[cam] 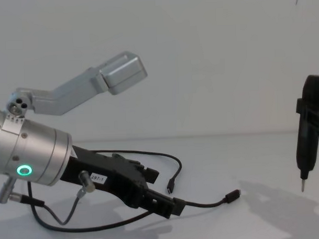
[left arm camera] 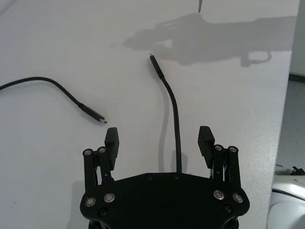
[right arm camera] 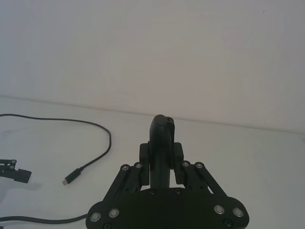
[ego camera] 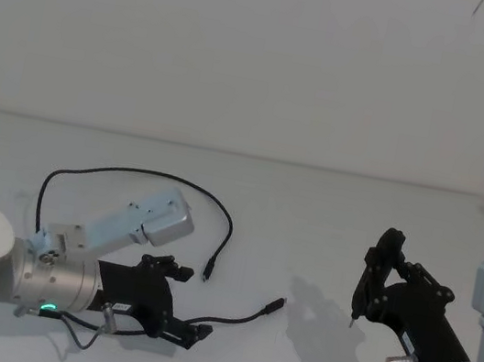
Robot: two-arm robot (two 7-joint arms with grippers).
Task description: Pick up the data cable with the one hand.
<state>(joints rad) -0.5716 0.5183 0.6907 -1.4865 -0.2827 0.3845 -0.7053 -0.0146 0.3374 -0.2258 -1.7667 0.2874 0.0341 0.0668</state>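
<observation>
1. Black and thin, the data cable (ego camera: 230,230) lies slack on the white tabletop (ego camera: 340,207). It loops round from the robot's left side, and its two free plug ends rest near each other, close to your left hand (ego camera: 187,302).
2. Your left hand, the one with the green ring light, hangs low over the tabletop. Its fingers (left arm camera: 112,138) are spread wide and grip nothing. I cannot tell whether the fingertips touch the surface.
3. In the left wrist view, one stretch of cable runs out from under the palm and passes between the two fingers to a plug (left arm camera: 156,67) beyond them. The other plug (left arm camera: 95,116) lies just outside one finger.
4. Your right hand (right arm camera: 162,156) is off to the right, raised and well apart from the cable. It is clenched round a dark pen-shaped tool (cam: 305,146).
5. My judgement is that you are at the closing step: the cable is lined up but not yet held.
6. Several things could go wrong from here:
   - The cable lies flat, so if you close too high the fingers may meet above it and come up empty.
   - If you go too low, the fingertips may scrape the tabletop.
   - An uneven close could roll the cable sideways out of the gap.
   - As you lift, the long loop's drag may pull the cable through a light grip.
</observation>
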